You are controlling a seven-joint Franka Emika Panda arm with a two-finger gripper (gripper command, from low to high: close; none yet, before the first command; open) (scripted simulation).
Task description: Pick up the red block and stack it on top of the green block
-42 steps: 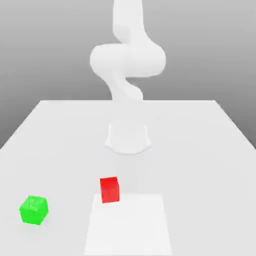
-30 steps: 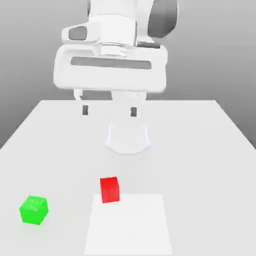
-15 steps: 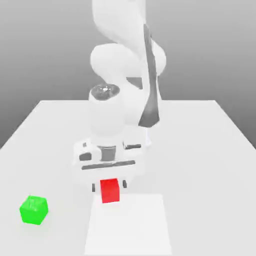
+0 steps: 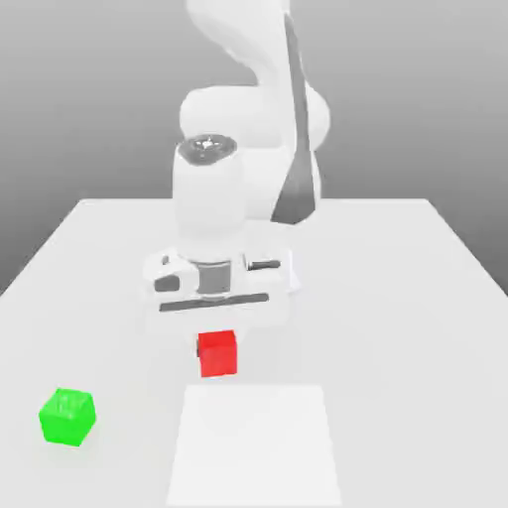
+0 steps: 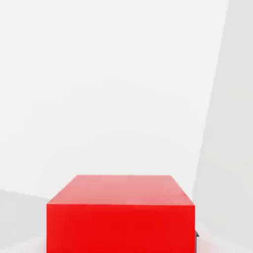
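A plain grey backdrop surrounds a white tabletop (image 4: 397, 298) on which the arm's base stands. The end effector (image 4: 217, 349) points straight down with the red block (image 4: 217, 353) clamped between its fingers; the block sits directly beneath the hand and appears to be lifted just clear of the tabletop, although the exact clearance cannot be determined. In the hand view the red block (image 5: 121, 212) sits close under the camera, confirming that it is seated in the grip. The green block (image 4: 67, 416) rests on the tabletop well apart from the end effector, nearer the camera and toward the exterior view's left. A slightly lighter square patch (image 4: 256, 446) on the tabletop lies just in front of the end effector, between it and the camera. Risks from this point: a shallow or off-centre grip could allow the red block to rotate or slip during transport; insufficient lift height could cause the carried block to strike the green block from the side and displace it; misalignment at release could leave the red block overhanging and cause it to topple. No obstruction stands between the end effector and the green block.
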